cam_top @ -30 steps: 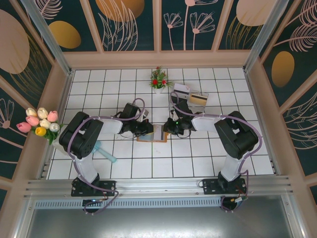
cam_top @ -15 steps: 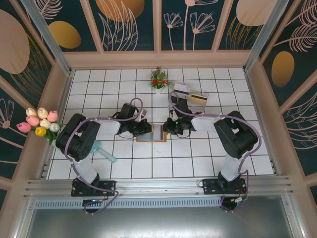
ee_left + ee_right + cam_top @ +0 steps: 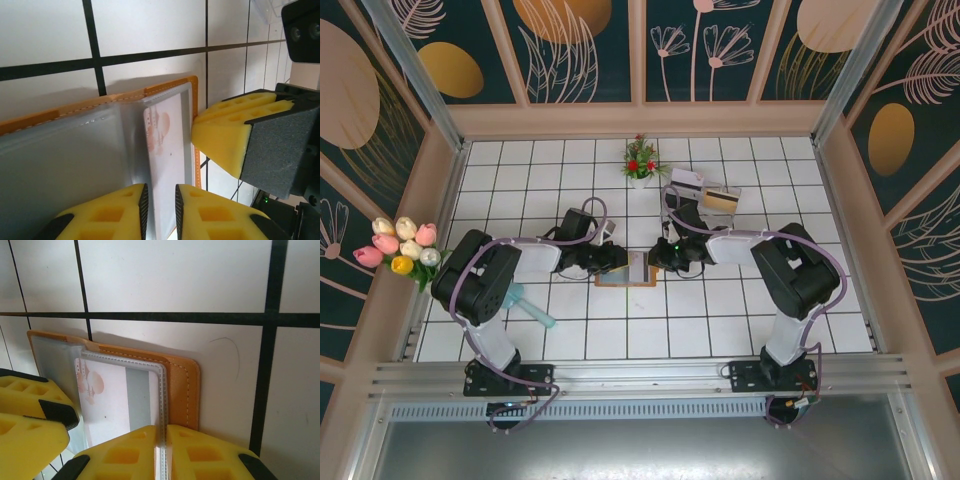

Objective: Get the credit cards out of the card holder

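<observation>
The orange-brown card holder (image 3: pixel 628 270) lies open on the tiles between both grippers. In its clear pocket sits a white card (image 3: pixel 110 400) with a grey stripe and a pinkish print. My right gripper (image 3: pixel 161 432) is shut on the stitched edge of that clear pocket at the holder's right side (image 3: pixel 180 385). My left gripper (image 3: pixel 160 200) stands over the pocket from the other side with a narrow gap between its jaws, the white card (image 3: pixel 167 145) showing through the gap. A teal-green handle-shaped thing (image 3: pixel 530 308) lies on the floor by the left arm.
A small flower pot (image 3: pixel 640 160) stands at the back centre. A clear tray (image 3: pixel 685 180) and an orange-tan card (image 3: pixel 722 199) lie behind the right arm. A tulip bunch (image 3: pixel 402 245) hangs at the left wall. Wooden walls ring the tiled floor.
My left gripper's jaws have parted a little from shut, and that arm has shifted slightly left. The right gripper and the card holder have stayed put.
</observation>
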Controlling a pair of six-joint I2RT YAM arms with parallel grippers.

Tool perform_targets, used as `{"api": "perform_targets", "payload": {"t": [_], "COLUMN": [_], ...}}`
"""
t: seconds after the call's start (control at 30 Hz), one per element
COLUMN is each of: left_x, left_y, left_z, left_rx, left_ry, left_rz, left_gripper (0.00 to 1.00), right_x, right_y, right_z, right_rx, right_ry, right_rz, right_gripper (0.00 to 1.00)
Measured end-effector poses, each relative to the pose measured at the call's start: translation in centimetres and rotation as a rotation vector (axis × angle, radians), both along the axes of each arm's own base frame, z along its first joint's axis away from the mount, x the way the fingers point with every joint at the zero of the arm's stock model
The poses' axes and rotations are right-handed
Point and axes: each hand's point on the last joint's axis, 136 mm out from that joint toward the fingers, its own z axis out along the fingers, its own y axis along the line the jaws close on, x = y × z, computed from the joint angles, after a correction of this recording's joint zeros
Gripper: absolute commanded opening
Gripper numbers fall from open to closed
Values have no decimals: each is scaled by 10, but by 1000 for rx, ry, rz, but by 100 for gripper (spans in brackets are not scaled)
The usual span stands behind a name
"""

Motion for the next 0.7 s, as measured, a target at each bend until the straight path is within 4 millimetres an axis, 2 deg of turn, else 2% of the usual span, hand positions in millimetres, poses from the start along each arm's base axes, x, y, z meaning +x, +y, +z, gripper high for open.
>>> {"api": "perform_targets", "payload": {"t": [0.37,0.7], "left_x": [-3,-1], "left_y": [-7,-9], "left_z": [-3,-2], "left_rx": [-9,25], "left_ry": [23,41], "left_rz": [-30,-50], "left_gripper": [26,36], "right_x": [0,0], "right_y": [0,0], "right_z": [0,0], "right_rx": [2,2], "right_ry": [0,0], "right_rz": [0,0], "right_gripper": [16,16]}}
